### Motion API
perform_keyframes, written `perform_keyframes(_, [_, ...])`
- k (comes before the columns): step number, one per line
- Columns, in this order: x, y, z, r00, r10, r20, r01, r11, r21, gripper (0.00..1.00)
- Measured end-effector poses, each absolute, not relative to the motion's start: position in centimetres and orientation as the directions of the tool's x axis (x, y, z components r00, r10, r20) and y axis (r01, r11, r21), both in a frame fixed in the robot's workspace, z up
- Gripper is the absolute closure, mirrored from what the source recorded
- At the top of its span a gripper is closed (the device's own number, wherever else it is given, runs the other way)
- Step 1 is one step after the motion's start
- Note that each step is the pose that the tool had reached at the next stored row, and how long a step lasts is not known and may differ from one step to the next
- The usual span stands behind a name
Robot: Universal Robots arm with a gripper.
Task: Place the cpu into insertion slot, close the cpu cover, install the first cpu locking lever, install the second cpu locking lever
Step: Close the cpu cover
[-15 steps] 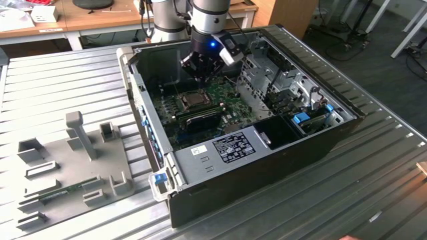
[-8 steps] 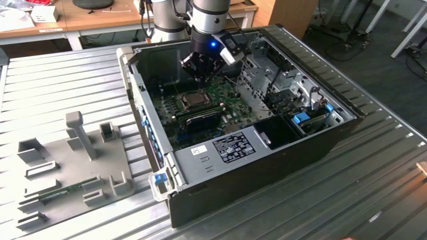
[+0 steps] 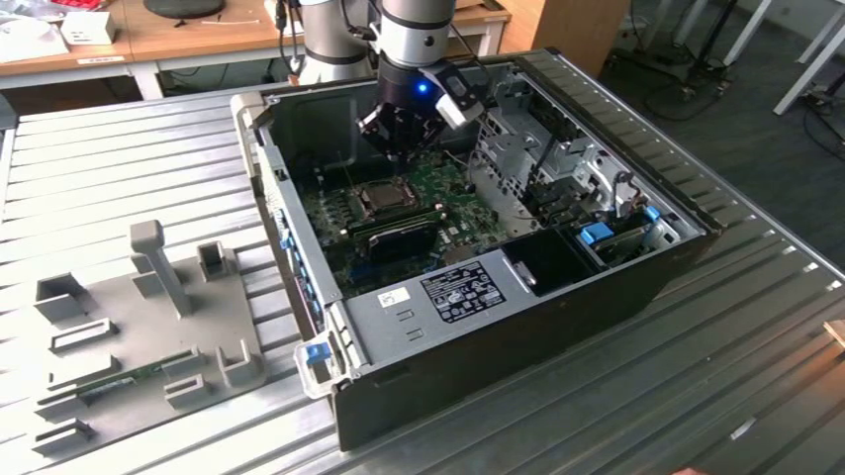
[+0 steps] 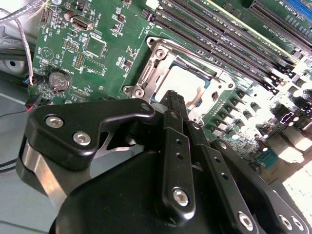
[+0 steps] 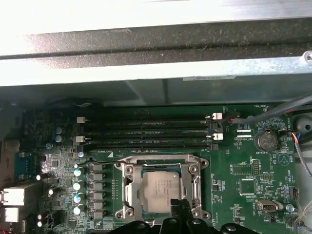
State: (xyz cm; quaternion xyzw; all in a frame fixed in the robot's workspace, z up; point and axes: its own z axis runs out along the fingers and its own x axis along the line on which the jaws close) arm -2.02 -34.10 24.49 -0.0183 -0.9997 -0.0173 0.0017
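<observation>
The pincer (image 4: 174,97), nearest in the second wrist view, has its fingers drawn together on nothing, its tip at the rim of the insertion slot (image 5: 118,168). Just beyond the tip the cpu (image 5: 160,191) sits in that slot, the cpu cover (image 5: 132,192) lying flat around it, the green circuit board (image 5: 243,170) beneath.

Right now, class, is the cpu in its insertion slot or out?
In: the cpu lies flat inside the insertion slot, which frames it, in both wrist views.
</observation>
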Motion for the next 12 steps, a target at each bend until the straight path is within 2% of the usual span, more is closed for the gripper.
perform_keyframes(12, [-2.68,-34.54,23.96,-1.000,0.021,-0.013,0.021,0.999,0.037,0.90])
